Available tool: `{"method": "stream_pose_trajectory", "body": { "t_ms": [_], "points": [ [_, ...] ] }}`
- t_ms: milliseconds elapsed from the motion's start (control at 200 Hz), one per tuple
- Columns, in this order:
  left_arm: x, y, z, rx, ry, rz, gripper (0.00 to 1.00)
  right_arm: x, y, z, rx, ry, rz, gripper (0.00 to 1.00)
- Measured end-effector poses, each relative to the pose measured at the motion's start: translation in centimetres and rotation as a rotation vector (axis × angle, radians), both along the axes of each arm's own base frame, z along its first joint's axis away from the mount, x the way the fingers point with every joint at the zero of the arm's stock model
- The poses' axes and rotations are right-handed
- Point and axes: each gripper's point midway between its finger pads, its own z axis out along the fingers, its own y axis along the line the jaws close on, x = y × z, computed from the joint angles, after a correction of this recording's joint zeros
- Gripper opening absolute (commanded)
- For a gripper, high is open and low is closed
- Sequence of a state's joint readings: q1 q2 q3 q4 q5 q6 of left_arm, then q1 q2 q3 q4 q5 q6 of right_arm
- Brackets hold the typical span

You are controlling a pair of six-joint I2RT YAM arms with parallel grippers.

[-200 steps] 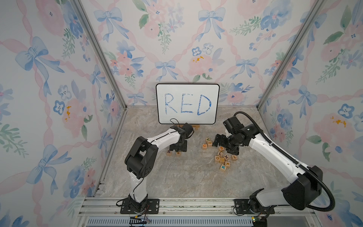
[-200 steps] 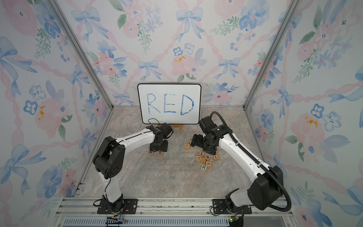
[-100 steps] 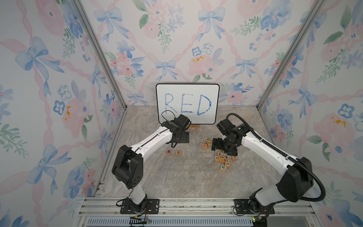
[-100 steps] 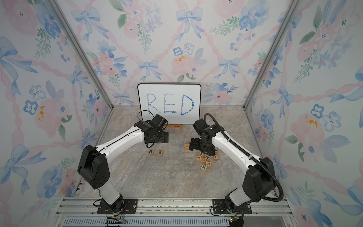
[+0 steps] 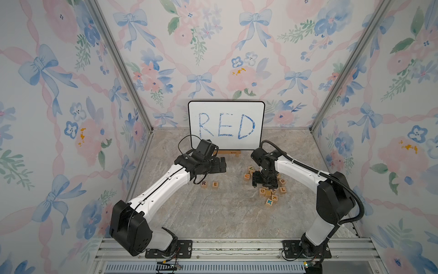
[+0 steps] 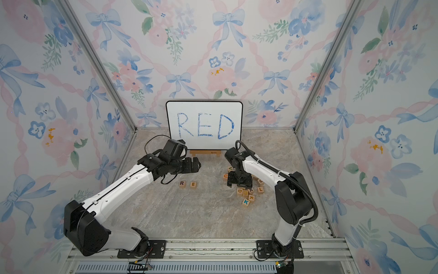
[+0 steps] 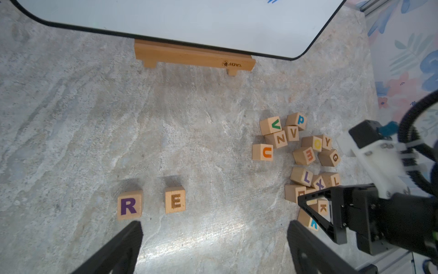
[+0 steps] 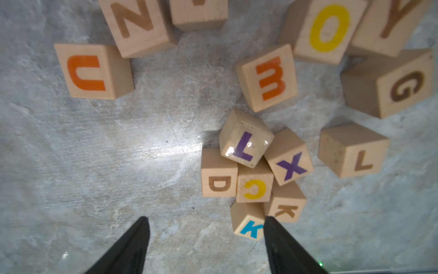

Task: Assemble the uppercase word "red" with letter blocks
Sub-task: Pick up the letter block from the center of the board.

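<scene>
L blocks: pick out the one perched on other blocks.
The purple L block, tilted atop the D block; the brown L block lies flat, apart.

Walls [image 5: 213, 59] papered: pale ground, blue bows, pink blooms, green sprigs, pink ribbon lattice. Aluminium posts [image 5: 123, 68] stood at both back corners. Floor [image 5: 213, 218] was grey-beige, marbled stone look; soft glare [image 7: 213, 227] lay beneath left pincer [image 5: 223, 165]. White board [image 5: 226, 113] on wooden stand [image 7: 194, 55] stood just beyond left pincer, against back wall. Slotted aluminium rail [image 5: 237, 246] lay well in front of it, at floor's near edge.
</scene>
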State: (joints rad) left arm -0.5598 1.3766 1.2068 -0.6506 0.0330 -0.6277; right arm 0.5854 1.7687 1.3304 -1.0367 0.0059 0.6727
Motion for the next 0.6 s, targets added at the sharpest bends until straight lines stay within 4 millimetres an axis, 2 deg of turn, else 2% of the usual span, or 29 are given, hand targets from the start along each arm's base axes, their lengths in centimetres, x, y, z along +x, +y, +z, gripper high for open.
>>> {"method": "stream_pose_trajectory", "body": {
  "t_ms": [280, 600],
  "points": [
    [-1.0, 1.6, -0.4, -0.03, 0.011, 0.018, 0.98, 0.2, 0.3, -2.8, -0.038, 0.05, 0.018, 0.7],
    [-0.9, 1.9, -0.6, -0.05, 0.018, 0.013, 0.98, 1.5, 1.0, -2.9, -0.036, 0.029, 0.037, 0.7]
  ]
}}
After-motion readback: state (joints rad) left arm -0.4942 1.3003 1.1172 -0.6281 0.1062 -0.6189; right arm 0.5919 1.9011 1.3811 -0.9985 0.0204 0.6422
